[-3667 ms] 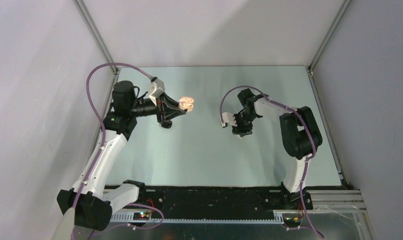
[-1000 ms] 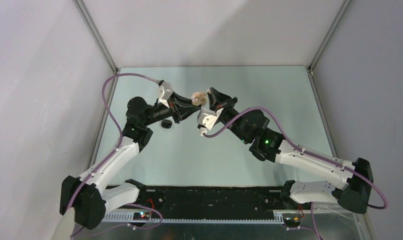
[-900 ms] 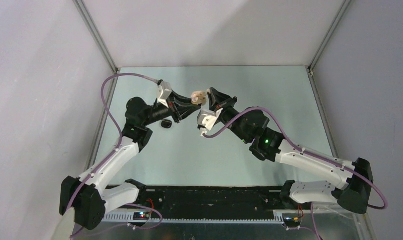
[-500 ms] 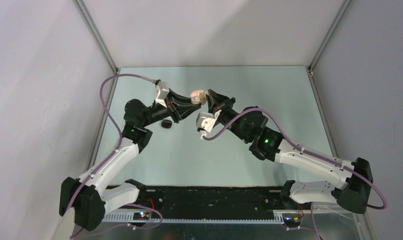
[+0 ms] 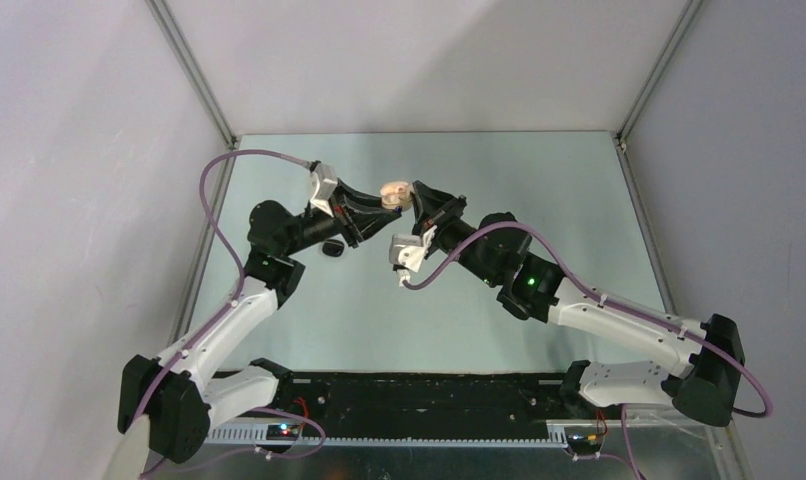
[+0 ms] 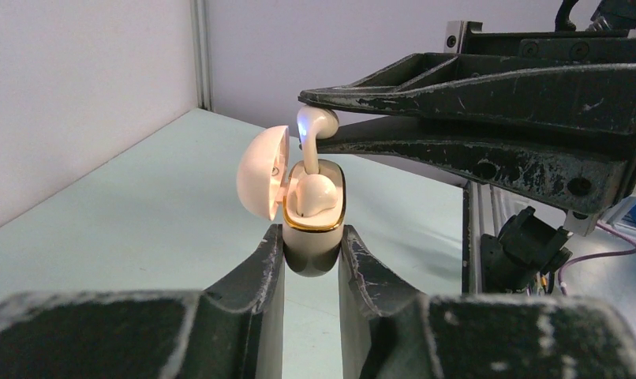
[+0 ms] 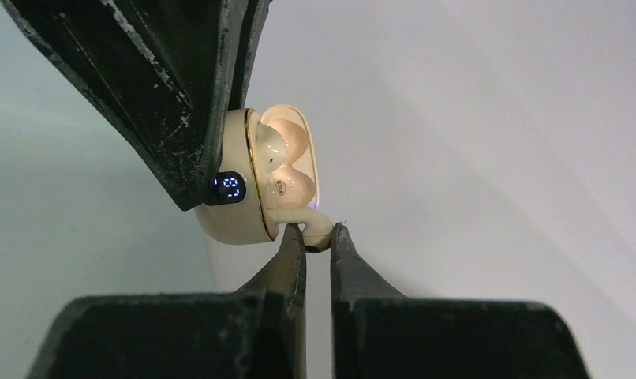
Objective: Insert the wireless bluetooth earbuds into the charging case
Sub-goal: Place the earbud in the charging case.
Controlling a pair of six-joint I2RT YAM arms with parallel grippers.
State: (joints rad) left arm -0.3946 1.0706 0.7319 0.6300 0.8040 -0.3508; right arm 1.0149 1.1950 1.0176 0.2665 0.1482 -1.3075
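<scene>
While your left gripper [image 6: 312, 234] clamps narrowly on the base of the charging case [image 6: 312, 251], the case stands upright in the air over the far half of the table [image 5: 539, 180], at about 12 o'clock from the arm bases. Its lid [image 6: 261, 174] hangs open at 12 o'clock of the mouth, just beside the incoming bud. One earbud [image 6: 313, 193] already sits inside the gold rim [image 6: 340, 207].

Your right gripper [image 7: 317, 234] comes in from 3 o'clock, its fingers nearly together and pinching the second earbud [image 6: 315, 122]. The bud's head is above the rim and its lower end dips behind the seated one. You cannot tell whether it touches the socket.

Room is tight at the mouth, with the lid edge on one side and the right fingers [image 6: 488, 95] lying across the top. The case front shows lit blue digits [image 7: 230, 186].

Both grippers stay well apart from the back wall [image 5: 429, 60] and the side rails. A small dark object [image 5: 331, 247] lies on the table at 7 o'clock of the case, below the left arm.
</scene>
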